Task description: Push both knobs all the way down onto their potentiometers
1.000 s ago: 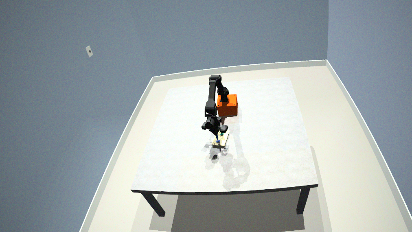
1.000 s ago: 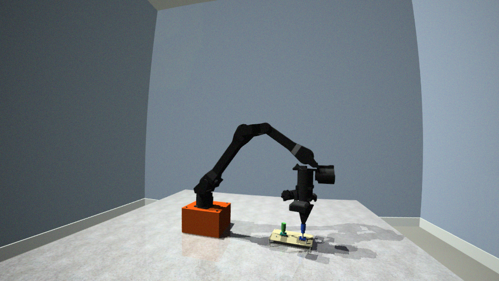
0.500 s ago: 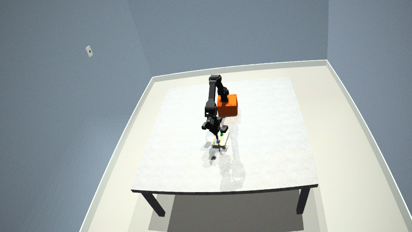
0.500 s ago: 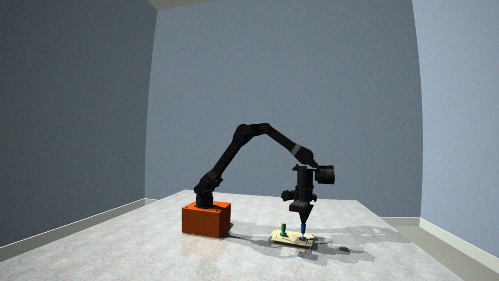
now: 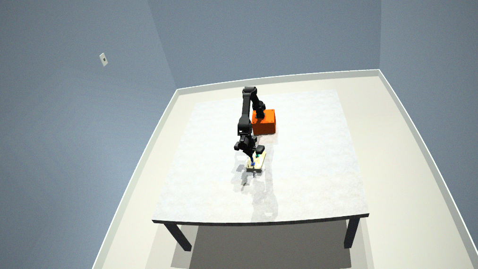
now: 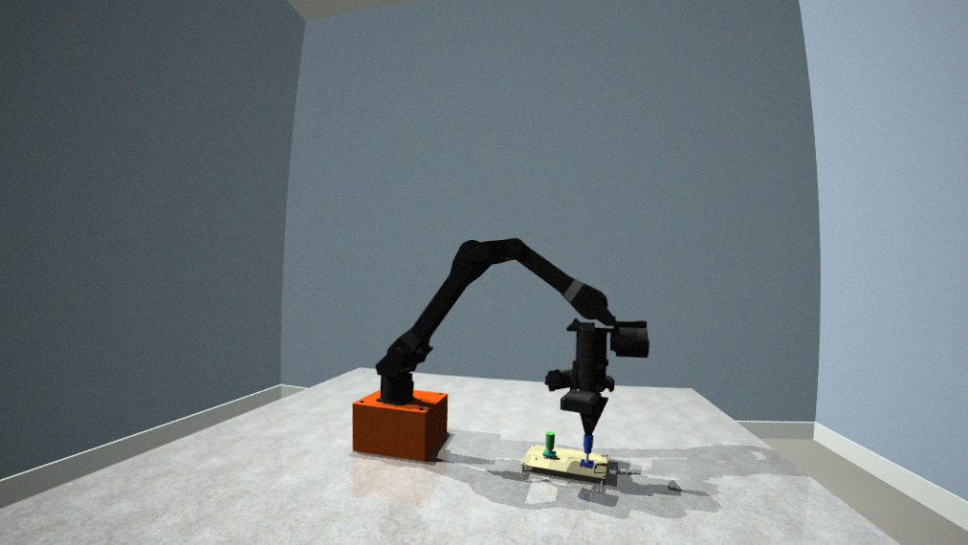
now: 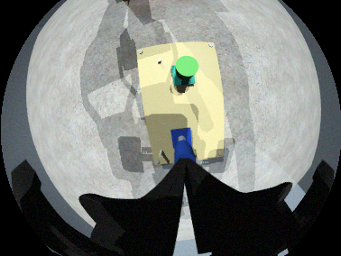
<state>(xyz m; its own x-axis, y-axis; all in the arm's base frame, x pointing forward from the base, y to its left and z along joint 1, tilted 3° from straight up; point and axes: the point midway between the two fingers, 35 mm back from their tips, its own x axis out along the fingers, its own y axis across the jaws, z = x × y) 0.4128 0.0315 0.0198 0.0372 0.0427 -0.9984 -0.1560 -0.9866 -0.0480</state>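
The circuit board (image 5: 260, 164) (image 6: 535, 461) (image 7: 155, 99) stands on short legs. The blue knob (image 6: 587, 444) (image 7: 184, 150) is upright above the blue potentiometer (image 6: 586, 464) (image 7: 181, 132), with a short pale length of shaft showing between them. My gripper (image 6: 588, 434) (image 7: 185, 162) is shut and empty, pointing down, its tips at the top of the blue knob; contact itself is too small to confirm. The green knob (image 6: 550, 440) (image 7: 187, 66) stands upright over the teal potentiometer (image 6: 550, 454) (image 7: 191, 82); any gap there is hard to judge.
The orange base block (image 5: 263, 127) (image 6: 389, 430) carries the arm and stands behind the board. The pale table (image 5: 311, 160) (image 6: 271, 493) bears shadows of the arm. Small pins stick up from the board near two of its corners.
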